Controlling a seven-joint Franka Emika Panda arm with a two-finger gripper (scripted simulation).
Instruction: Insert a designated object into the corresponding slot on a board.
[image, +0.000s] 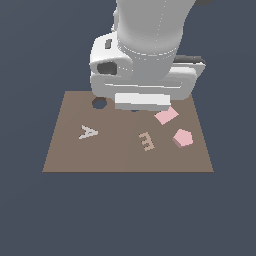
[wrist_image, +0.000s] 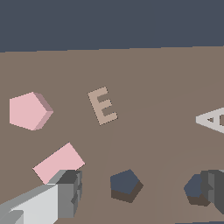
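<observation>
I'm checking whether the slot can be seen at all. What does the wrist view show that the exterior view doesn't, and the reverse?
Only the wrist view shows the pentagon slot plainly, between the open end effector fingers; the arm covers it in the exterior view. Only the exterior view shows the whole board outline and the arm's body. Both show the pink pentagon block, the flat pink square tile, the letters E and A, and the rounder hole.

Pentagon block (image: 183, 137) on board (image: 70, 150), near letter E (image: 146, 141).
</observation>
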